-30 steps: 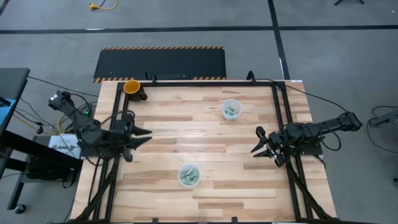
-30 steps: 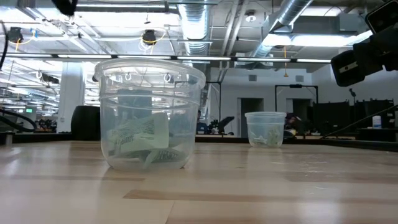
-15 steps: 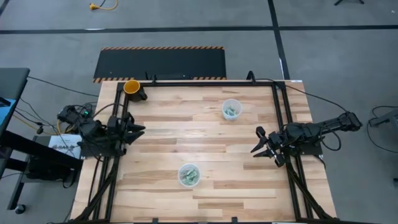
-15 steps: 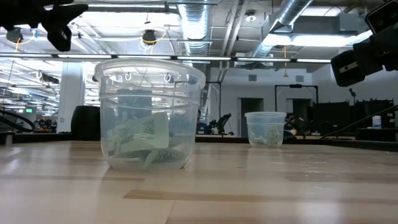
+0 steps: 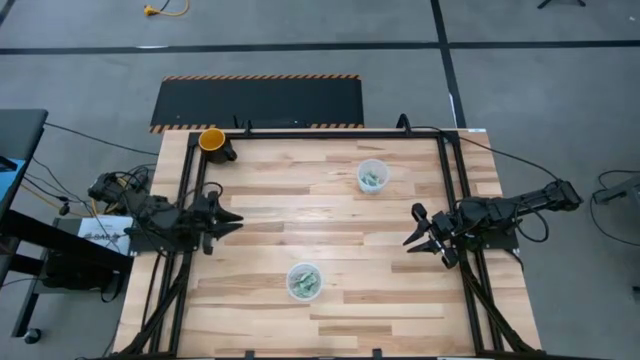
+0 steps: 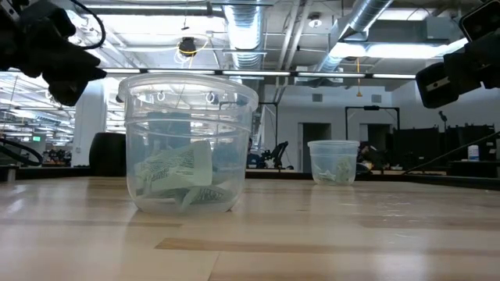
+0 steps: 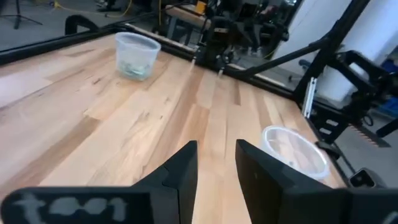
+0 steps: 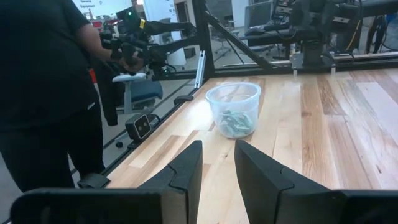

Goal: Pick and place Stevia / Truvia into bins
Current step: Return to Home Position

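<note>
Overhead, the wooden table (image 5: 330, 205) has the left gripper (image 5: 228, 217) and right gripper (image 5: 412, 228) at opposite edges, fingers released and empty. Only the right wrist view catches a person (image 8: 50, 81) standing beside it. Two clear bins, one toward the high view's lower edge (image 5: 304, 281) and one nearer its upper edge (image 5: 373, 176), hold green-and-white Stevia packets (image 6: 183, 176) — print too small to read.
</note>
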### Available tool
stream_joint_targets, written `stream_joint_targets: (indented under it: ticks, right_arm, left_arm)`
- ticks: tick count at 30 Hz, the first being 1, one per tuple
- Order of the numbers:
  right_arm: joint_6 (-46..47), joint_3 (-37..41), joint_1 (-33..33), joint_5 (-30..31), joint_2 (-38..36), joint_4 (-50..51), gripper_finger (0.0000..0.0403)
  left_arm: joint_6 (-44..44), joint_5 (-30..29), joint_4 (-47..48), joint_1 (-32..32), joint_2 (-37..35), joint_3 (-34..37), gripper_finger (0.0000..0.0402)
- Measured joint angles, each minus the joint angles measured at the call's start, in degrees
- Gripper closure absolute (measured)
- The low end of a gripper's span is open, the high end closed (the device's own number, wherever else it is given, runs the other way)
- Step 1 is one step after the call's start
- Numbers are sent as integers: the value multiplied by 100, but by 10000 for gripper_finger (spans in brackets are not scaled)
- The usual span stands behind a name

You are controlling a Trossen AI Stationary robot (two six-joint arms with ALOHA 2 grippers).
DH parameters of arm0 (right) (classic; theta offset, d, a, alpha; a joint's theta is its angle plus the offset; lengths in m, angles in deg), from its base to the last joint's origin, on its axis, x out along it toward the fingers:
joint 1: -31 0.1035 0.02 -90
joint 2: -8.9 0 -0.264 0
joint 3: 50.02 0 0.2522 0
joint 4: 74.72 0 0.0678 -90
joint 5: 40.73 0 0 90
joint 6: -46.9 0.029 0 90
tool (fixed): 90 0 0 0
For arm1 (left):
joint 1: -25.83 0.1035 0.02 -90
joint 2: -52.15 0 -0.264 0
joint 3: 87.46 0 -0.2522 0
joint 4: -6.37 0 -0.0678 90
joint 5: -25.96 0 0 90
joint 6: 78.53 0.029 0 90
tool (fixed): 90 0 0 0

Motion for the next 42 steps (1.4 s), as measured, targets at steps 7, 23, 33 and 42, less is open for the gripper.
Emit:
stream_joint_targets:
  ticks: [7,23,33,42]
  right_arm:
    - [1,1,0,0,0,0,316]
    - [1,2,1,0,0,0,316]
    - [-1,2,1,0,0,0,316]
    - [103,0,-13,-4,0,-26,316]
  left_arm:
    - [12,-442,331,-2,0,0,303]
    - [-71,-1692,558,-4,2,-22,304]
    - [233,-1583,519,-5,4,-14,304]
    - [448,-371,30,-8,4,17,304]
